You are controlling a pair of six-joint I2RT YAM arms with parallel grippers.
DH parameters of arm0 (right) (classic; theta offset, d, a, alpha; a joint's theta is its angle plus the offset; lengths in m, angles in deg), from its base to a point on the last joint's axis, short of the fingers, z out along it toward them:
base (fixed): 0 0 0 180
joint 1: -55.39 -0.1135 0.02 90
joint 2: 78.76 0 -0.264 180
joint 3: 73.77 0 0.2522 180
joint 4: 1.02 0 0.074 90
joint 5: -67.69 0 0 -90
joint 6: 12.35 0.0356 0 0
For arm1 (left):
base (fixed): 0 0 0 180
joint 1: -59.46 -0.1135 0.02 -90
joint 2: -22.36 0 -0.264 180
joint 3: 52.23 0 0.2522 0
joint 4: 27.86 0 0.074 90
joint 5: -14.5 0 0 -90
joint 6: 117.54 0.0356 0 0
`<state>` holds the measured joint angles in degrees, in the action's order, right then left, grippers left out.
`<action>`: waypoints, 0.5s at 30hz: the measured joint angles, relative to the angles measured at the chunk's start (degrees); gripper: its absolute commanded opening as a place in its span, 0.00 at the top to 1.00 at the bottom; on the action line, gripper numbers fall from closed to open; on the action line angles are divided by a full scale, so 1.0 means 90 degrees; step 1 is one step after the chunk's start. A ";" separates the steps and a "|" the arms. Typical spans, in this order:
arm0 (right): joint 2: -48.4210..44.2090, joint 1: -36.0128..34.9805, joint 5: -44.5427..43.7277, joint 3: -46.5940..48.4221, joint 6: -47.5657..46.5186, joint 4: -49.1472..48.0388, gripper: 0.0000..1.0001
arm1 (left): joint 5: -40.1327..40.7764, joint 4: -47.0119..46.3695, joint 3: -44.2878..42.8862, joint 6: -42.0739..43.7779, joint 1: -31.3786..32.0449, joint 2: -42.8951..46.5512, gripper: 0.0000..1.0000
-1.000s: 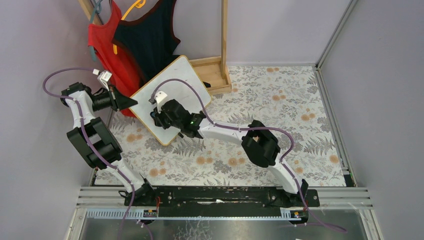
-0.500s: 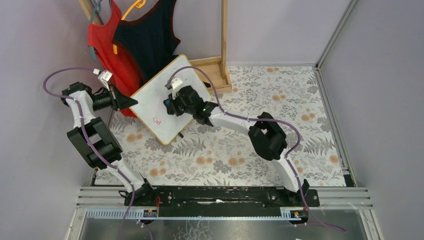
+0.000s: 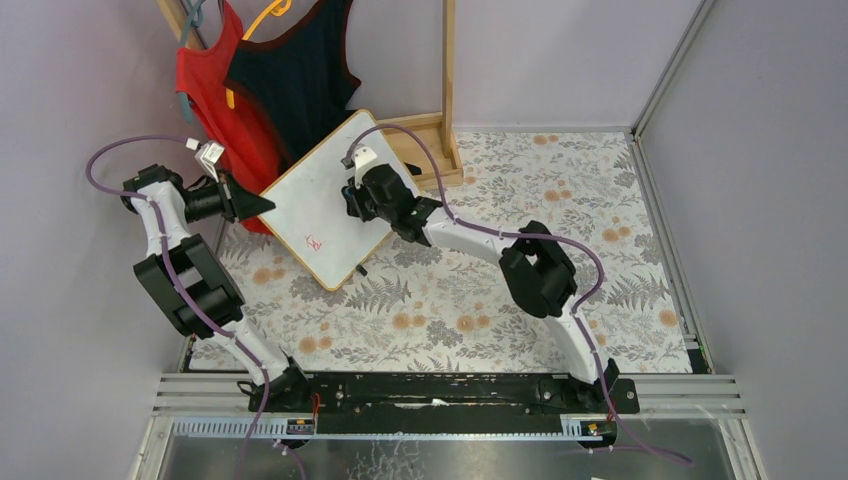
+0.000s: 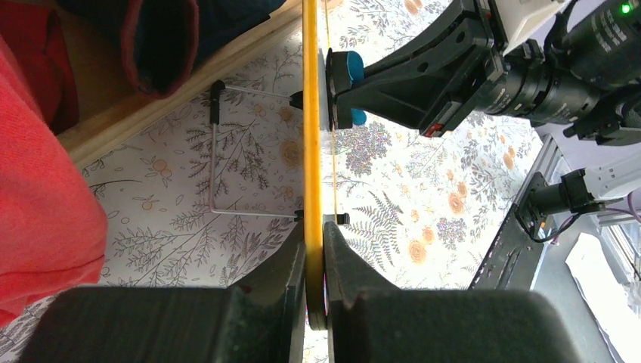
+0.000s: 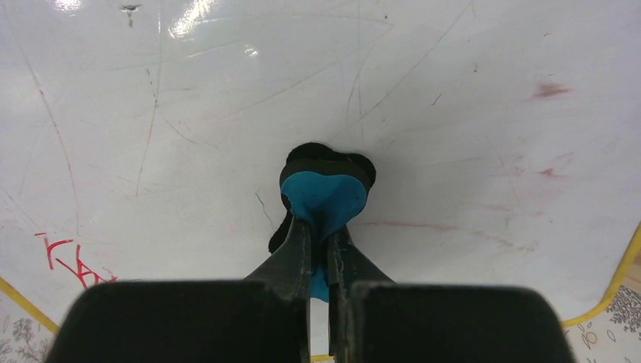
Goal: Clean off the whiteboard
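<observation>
Two arms are seen reaching from the near rail [image 3: 440, 390] over a floral tablecloth [image 3: 540, 190] toward the whiteboard [image 3: 315, 195]. The board is propped at a tilt on the far left part of the table, and a thin wire stand [image 4: 215, 166] is visible behind it in the left wrist view. The left gripper [image 3: 255, 204] is closed tight on the board's left edge, with the yellow rim [image 4: 311, 113] pinched between its fingers [image 4: 291, 261]. The right gripper [image 5: 319, 227] is clamped narrowly on a blue eraser [image 5: 325, 195], whose dark pad is pressed against the white face, roughly mid-board. The board is shown as glossy white with rounded corners and a yellow border. Its surface is crossed by fine scratches and faint grey lines, and glare from the lights is caught near the top of the right wrist view. Pale pink smears [image 5: 549, 90] are scattered toward the right of that view. A small red scribble [image 3: 314, 242] is seen near the lower left edge, well apart from the eraser, and what it spells cannot be made out. Beyond the board, a red garment [image 3: 205, 85] and a dark garment [image 3: 300, 70] are hung side by side, the red one just behind the left gripper. A wooden post [image 3: 447, 60] is stood on a wooden base [image 3: 425, 140] against the far wall
</observation>
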<state>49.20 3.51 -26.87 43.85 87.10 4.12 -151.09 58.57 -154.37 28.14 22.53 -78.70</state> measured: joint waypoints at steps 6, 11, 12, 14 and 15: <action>0.0029 -0.0461 -0.0435 0.0041 -0.0007 0.0019 1.00 | 0.0002 0.0029 0.0000 -0.0017 -0.0027 0.0000 1.00; 0.0129 -0.1042 -0.0413 0.0121 0.0027 0.0017 1.00 | -0.0015 0.0041 0.0000 -0.0012 -0.0024 0.0000 1.00; 0.0158 -0.1156 -0.0376 0.0121 0.0041 0.0017 1.00 | -0.0015 0.0041 0.0000 -0.0015 -0.0024 0.0000 1.00; 0.0214 -0.1338 -0.0321 0.0121 0.0075 0.0019 1.00 | -0.0017 0.0041 0.0000 -0.0015 -0.0024 0.0000 1.00; 0.0233 -0.1392 -0.0294 0.0121 0.0080 0.0017 1.00 | -0.0017 0.0044 0.0000 -0.0012 -0.0024 0.0000 1.00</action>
<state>51.30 -9.01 -29.52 44.94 87.82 4.27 -151.25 58.96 -154.37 28.03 22.32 -78.70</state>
